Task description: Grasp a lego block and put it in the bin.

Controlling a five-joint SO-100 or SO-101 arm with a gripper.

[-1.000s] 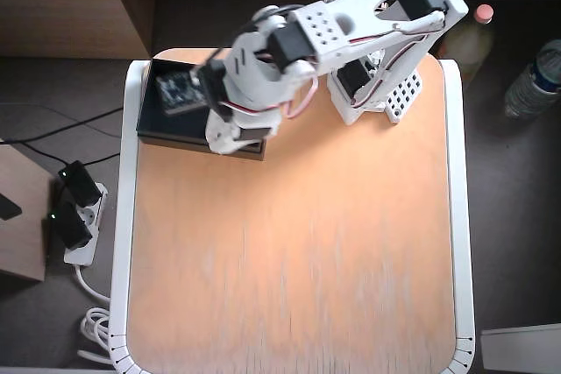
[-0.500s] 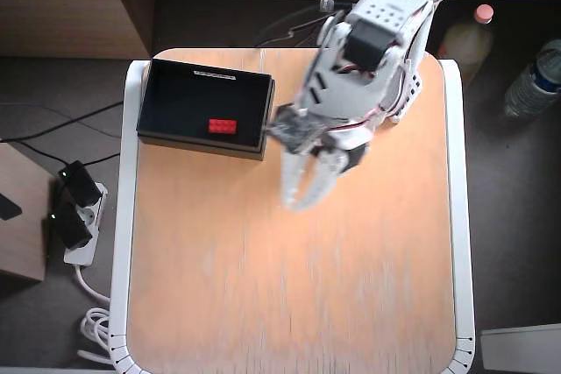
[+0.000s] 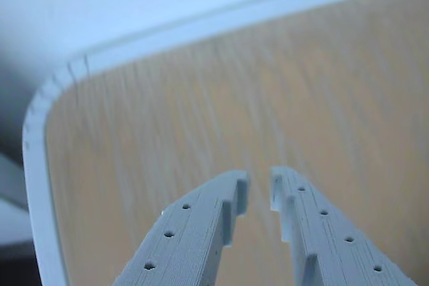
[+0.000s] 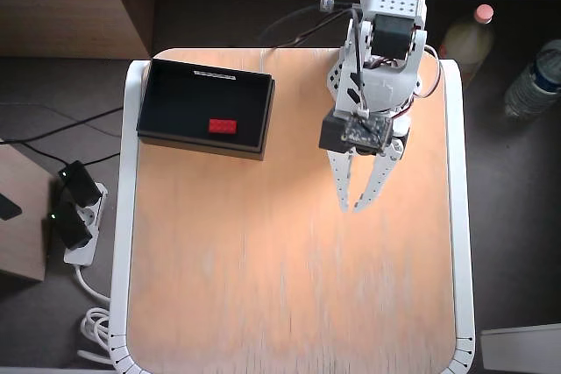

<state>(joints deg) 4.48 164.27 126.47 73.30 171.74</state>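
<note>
I can read no text, label, brand or number in either view. The thin white mark on the bin point(image 4: 166, 111) rim is too small for me to tell whether it holds letters.

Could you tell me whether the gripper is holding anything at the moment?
Nothing: the gripper is empty, and the lego block lies in the bin.

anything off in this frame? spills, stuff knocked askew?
Nothing stands out. The red brick lies flat inside the bin, which sits at the table's far-left corner in the overhead view. The gripper hangs empty over bare tabletop, jaws slightly apart. No spills or damage visible.
</note>
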